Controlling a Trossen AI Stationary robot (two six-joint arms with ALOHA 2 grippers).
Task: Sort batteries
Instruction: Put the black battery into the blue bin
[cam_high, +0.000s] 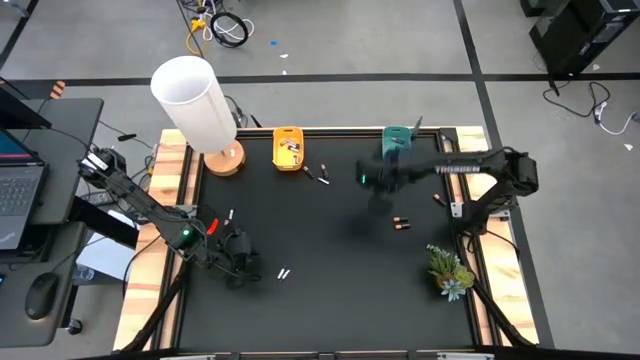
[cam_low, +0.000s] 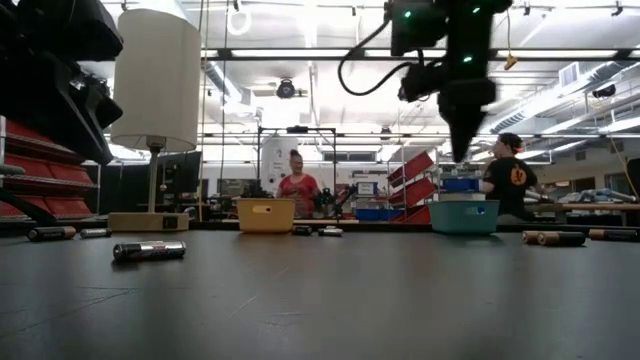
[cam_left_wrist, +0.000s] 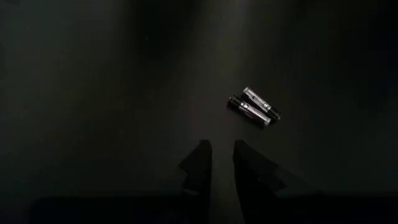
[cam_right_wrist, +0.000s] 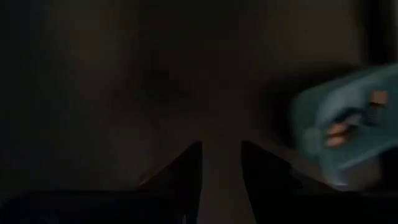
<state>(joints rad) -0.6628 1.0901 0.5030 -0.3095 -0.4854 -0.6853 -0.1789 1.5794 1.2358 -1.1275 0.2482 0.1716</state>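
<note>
While the high view looks straight down, it shows a black counter (cam_high: 330, 290) with pale wood edging on a grey floor, a desk with a laptop (cam_high: 18, 190) to one side. Items: one white lamp (cam_high: 196, 105) on a wooden base; one yellow bin (cam_high: 288, 148) holding batteries; one teal bin (cam_high: 399, 141); one small plant (cam_high: 449, 270). Loose batteries: two near the yellow bin (cam_high: 318, 173), two dark ones (cam_high: 400, 223) right of centre, one at the right edge (cam_high: 438, 199), two whitish ones (cam_high: 284, 273) near the front, one by the left arm (cam_high: 230, 215). The left tool (cam_high: 238, 262) sits low at front left; the right tool (cam_high: 385, 178) is beside the teal bin, blurred.

Low view: workshop with shelving, ceiling lights, two people (cam_low: 299, 190) behind. One silver battery (cam_low: 148, 250) lies near; the right tool (cam_low: 462, 150) hangs above the teal bin (cam_low: 464, 215), clear of the counter.

Left wrist view: two silver batteries (cam_left_wrist: 254, 108) lie side by side, touching, ahead of the left tool (cam_left_wrist: 222, 165), whose fingers stand slightly apart, holding nothing.

Right wrist view: the right tool (cam_right_wrist: 221, 163) has fingers apart, empty; the teal bin (cam_right_wrist: 348, 130) beside it holds about three copper-ended batteries (cam_right_wrist: 357, 118).
</note>
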